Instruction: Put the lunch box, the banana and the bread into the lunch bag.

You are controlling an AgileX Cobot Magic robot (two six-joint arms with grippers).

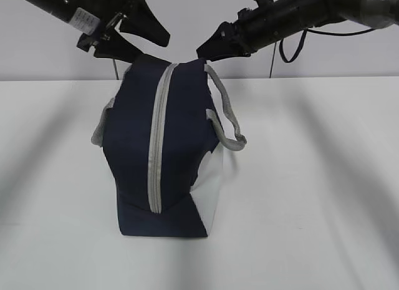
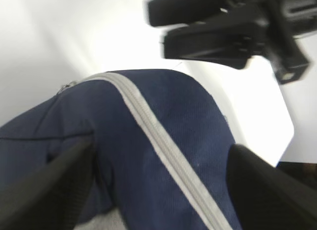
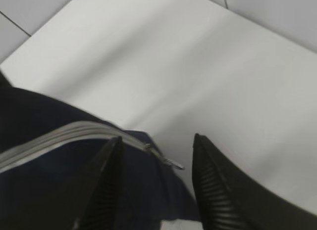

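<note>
The navy-blue lunch bag (image 1: 168,146) stands on the white table (image 1: 312,178), and its grey zipper (image 1: 156,140) runs shut along the top. My left gripper (image 1: 154,48) hangs just above the bag's far end. In the left wrist view, this gripper (image 2: 162,146) is open, its fingers wide apart on either side of the zipper (image 2: 163,156). My right gripper (image 1: 209,53) is beside it, also at the far end. The right gripper (image 3: 157,137) is open, with the metal zipper pull (image 3: 171,163) lying free between its fingers. The lunch box, banana and bread are out of view.
A grey webbing handle (image 1: 227,118) droops over the bag's right side, and another (image 1: 101,131) shows at its left. A pale wall (image 1: 199,59) stands behind the table. The two arms meet close together above the bag.
</note>
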